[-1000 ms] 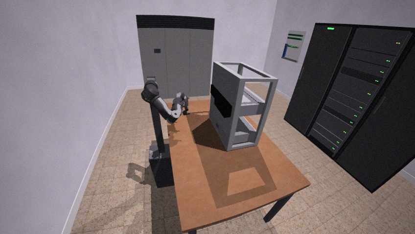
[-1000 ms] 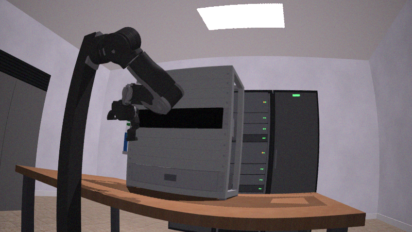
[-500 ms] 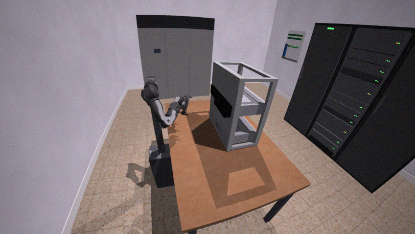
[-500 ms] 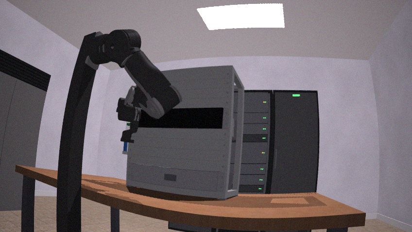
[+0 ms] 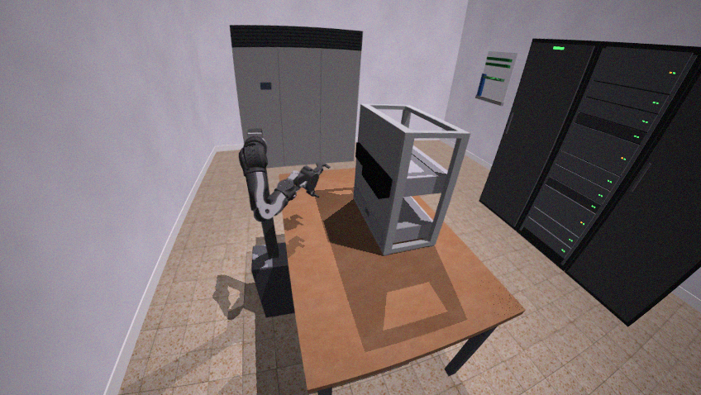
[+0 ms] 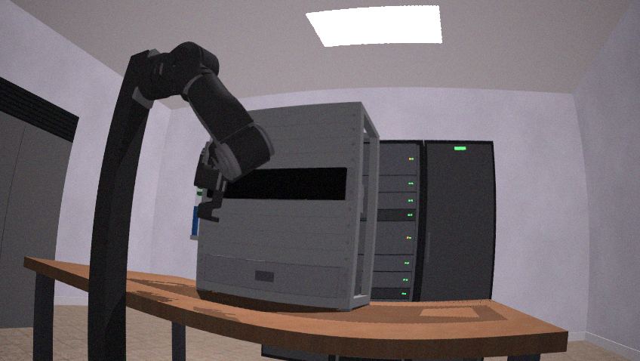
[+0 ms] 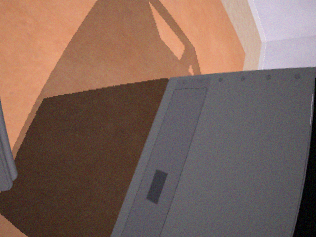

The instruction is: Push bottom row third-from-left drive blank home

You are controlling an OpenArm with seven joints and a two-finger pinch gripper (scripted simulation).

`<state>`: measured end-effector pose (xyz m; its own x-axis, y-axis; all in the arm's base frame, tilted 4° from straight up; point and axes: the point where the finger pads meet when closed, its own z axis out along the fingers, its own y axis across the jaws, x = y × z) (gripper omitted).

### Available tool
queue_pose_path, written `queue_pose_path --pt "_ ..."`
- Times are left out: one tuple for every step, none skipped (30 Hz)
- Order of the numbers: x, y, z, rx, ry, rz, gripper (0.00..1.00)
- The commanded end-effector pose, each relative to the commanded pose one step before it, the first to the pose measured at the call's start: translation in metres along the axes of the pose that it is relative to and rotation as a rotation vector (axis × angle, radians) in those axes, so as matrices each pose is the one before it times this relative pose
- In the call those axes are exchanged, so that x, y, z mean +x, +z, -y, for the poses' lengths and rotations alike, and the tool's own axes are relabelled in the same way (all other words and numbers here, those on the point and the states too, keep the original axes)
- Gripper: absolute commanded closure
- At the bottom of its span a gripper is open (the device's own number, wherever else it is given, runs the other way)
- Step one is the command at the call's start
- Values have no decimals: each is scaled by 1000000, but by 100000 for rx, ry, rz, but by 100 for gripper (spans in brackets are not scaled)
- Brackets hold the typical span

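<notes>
The grey rack [image 5: 404, 176] stands upright on the wooden table [image 5: 393, 284]. A black band [image 5: 373, 171] crosses its front face; it also shows in the exterior view [image 6: 287, 183]. I cannot make out separate drive blanks in it. My gripper [image 5: 317, 177] is open and empty, in the air in front of the rack's face and apart from it. In the exterior view the gripper [image 6: 209, 206] hangs level with the band's left end. The wrist view shows the rack's lower grey panel [image 7: 219, 179] with a small dark plate [image 7: 157, 186].
The arm's dark pedestal [image 5: 269, 274] stands at the table's left side. Tall black server cabinets [image 5: 598, 161] line the right wall and a grey cabinet [image 5: 297, 92] the back wall. A lighter square patch [image 5: 414, 304] marks the table near its front.
</notes>
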<state>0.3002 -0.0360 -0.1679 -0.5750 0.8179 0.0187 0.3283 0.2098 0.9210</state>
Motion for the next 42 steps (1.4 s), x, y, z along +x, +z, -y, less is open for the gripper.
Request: queue_pose_path --pt "-8569 -4524 -10435 -6660 2022 4122 0" --pt "-5354 -3254 -1019 -1773 1309 2404 0" --pt "-5394 -3248 -913 -1616 1180 2410 0" --pt "-5414 -3231 -1039 -1604 1054 2406 0" --pt "-5415 -3207 -1301 -1676 929 2394 0" --pt "-5396 -3171 -1453 -1679 805 2374 0" --pt "-5356 -3121 -1370 -1540 686 2346 0" --pt "-5298 -3063 -1453 -1507 573 2309 0" --pt "-5222 -2997 -1530 -1475 465 2266 0" --pt "-5131 -2923 -1602 -1442 363 2216 0" --pt "-5024 -2842 -1667 -1409 267 2160 0" --pt "-4905 -2755 -1725 -1376 177 2098 0" --pt "0 0 0 0 0 0 0" --pt "0 0 0 0 0 0 0" --pt "-4773 -2662 -1774 -1342 94 2033 0" --pt "-5071 -2578 -1813 -1309 128 2232 0" --pt "-4963 -2475 -1850 -1276 62 2182 0" --pt "-4358 -2355 -1880 -1242 -108 1830 0" --pt "-4201 -2255 -1903 -1189 -244 1726 0" --pt "-4123 -2159 -1953 -1101 -557 1598 0" --pt "-3743 -2027 -1827 -1091 -157 1538 0" --pt "-3518 -1919 -1745 -1012 -90 1429 0" --pt "-3434 -1818 -1859 -1051 -316 1410 0" --pt "-3037 -1726 -1619 -946 -310 1265 0" --pt "-2364 -1662 -1101 -756 -260 1039 0" --pt "-2565 -1536 -1414 -824 -316 1076 0" --pt "-2532 -1427 -1497 -823 -339 1043 0" --pt "-2305 -1337 -1383 -761 -331 953 0" --pt "-2369 -1219 -1547 -788 -361 951 0" --pt "0 0 0 0 0 0 0" --pt "0 0 0 0 0 0 0" --pt "-2200 -1127 -1475 -742 -354 880 0" --pt "-2035 -1038 -1398 -696 -345 811 0" --pt "-1875 -953 -1317 -649 -332 745 0" --pt "-1719 -870 -1234 -602 -317 680 0" --pt "-1568 -791 -1148 -556 -299 619 0" --pt "-1447 -706 -1030 -502 -283 567 0" --pt "-1342 -621 -898 -445 -266 521 0" --pt "-1127 -581 -908 -426 -236 443 0" --pt "-1010 -511 -806 -379 -216 395 0" --pt "-958 -424 -631 -314 -201 367 0" --pt "-836 -368 -554 -274 -178 320 0"
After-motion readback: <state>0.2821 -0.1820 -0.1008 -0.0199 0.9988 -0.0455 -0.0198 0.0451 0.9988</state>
